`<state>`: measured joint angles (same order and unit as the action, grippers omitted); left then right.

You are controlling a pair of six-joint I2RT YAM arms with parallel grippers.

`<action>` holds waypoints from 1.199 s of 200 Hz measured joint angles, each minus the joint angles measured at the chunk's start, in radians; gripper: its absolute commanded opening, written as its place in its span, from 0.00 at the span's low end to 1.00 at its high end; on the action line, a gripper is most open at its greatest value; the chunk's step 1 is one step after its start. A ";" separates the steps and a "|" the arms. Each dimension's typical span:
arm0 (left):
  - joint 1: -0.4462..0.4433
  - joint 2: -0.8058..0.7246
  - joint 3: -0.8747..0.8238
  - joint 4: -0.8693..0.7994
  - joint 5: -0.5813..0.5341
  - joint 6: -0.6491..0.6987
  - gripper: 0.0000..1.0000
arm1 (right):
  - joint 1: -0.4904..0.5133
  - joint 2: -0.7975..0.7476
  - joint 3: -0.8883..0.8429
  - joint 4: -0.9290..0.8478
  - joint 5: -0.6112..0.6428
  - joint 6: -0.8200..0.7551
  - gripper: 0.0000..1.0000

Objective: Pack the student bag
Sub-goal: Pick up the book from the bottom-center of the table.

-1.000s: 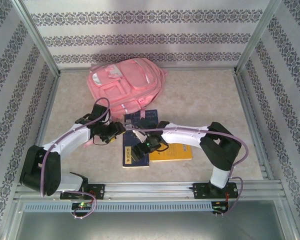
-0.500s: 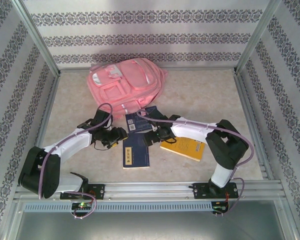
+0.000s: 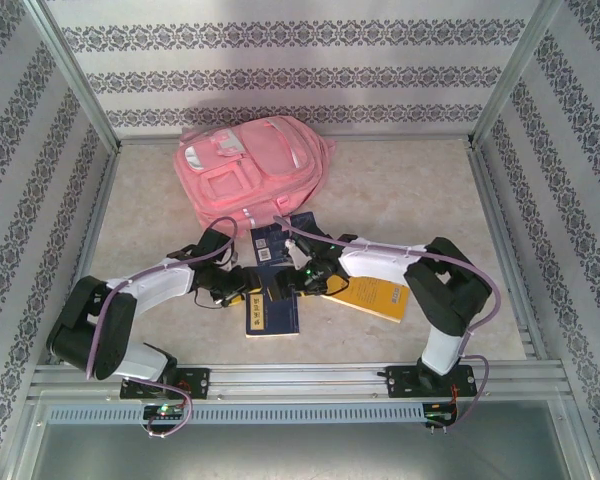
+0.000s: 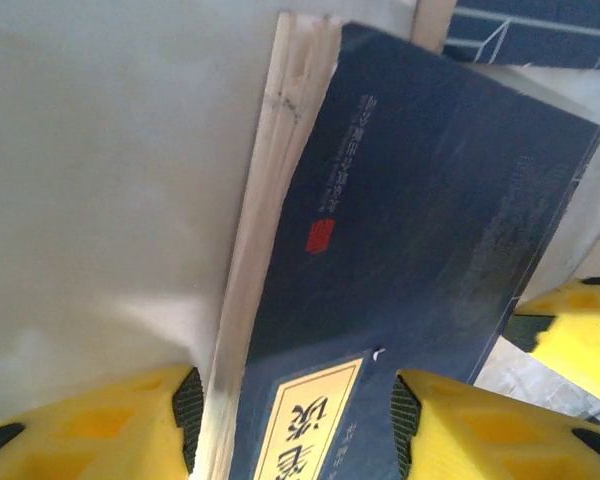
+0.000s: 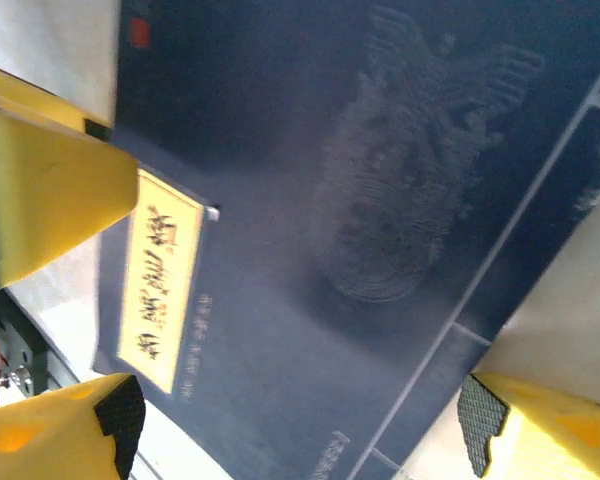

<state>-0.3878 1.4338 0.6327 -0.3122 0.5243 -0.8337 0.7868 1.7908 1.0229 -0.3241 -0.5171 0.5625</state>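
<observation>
- Student bag (image 3: 250,165): you've got it lying on the bench (image 3: 410,190) at approx 11 o'clock from bench centre, by the back wall, front pockets facing up. It sits well apart from both pincers.
- Navy book (image 3: 272,308): flat on the bench near centre, at 6 o'clock of the bag. Cover is up, w/ a pale title label (image 5: 160,290) and a small red seal (image 4: 320,237).
- 2nd navy book (image 3: 280,238): just past the first at 12 o'clock, btwn it and the bag.
- Yellow book (image 3: 375,295): at 3 o'clock of the first navy book, tilted, partly under your right arm.
- Left pincer (image 4: 296,405): spread, not pinching. It straddles the navy book's page edge at the book's 9 o'clock side: one finger over bare bench, the other over the cover.
- Right pincer (image 5: 298,412): spread wide over the same cover from the 3 o'clock side. Can't tell if the pads touch the book.
- The two pincers are close together over that one book.
</observation>
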 measured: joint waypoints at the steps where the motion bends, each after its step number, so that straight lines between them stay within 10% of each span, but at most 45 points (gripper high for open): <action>1: 0.000 0.001 0.000 0.001 0.000 0.000 0.52 | 0.000 0.002 -0.001 0.001 -0.001 0.001 0.82; 135: 0.016 0.038 -0.022 0.015 0.008 -0.012 0.02 | -0.063 0.002 -0.072 0.161 -0.146 0.227 0.81; 240: 0.016 0.065 -0.025 0.108 0.045 -0.005 0.00 | -0.065 -0.066 -0.173 0.236 -0.173 0.360 0.79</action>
<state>-0.3717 1.4990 0.6079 -0.2047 0.5690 -0.8387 0.7216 1.7245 0.8501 -0.0879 -0.6899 0.9226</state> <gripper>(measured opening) 0.066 0.792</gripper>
